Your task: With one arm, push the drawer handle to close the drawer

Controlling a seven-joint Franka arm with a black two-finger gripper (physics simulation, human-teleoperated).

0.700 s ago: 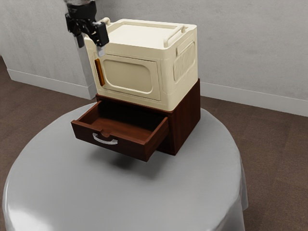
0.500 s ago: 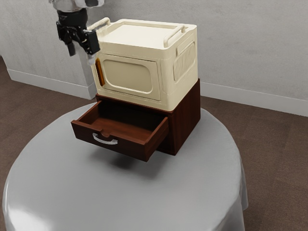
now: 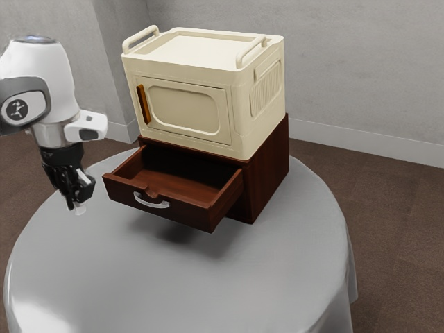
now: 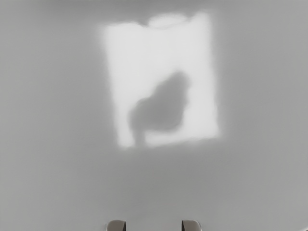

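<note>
The handle (image 3: 151, 205) sits on the front of the drawer (image 3: 180, 213), which stands well out of the cabinet (image 3: 267, 173) under the box (image 3: 187, 111). The handle looks like smooth, rigid metal, so fingertips may skid; the wooden drawer should be light to moderate and slide if pushed squarely at the handle's middle, but may bind if pushed off-centre. No grasp seems needed. The gripper (image 3: 75, 207) is empty, its fingers apart, beside the drawer's front and clear of it. The runners are hidden, the arm (image 3: 59, 76) is cut off, and the shadow (image 4: 163, 108) has no clear source.
</note>
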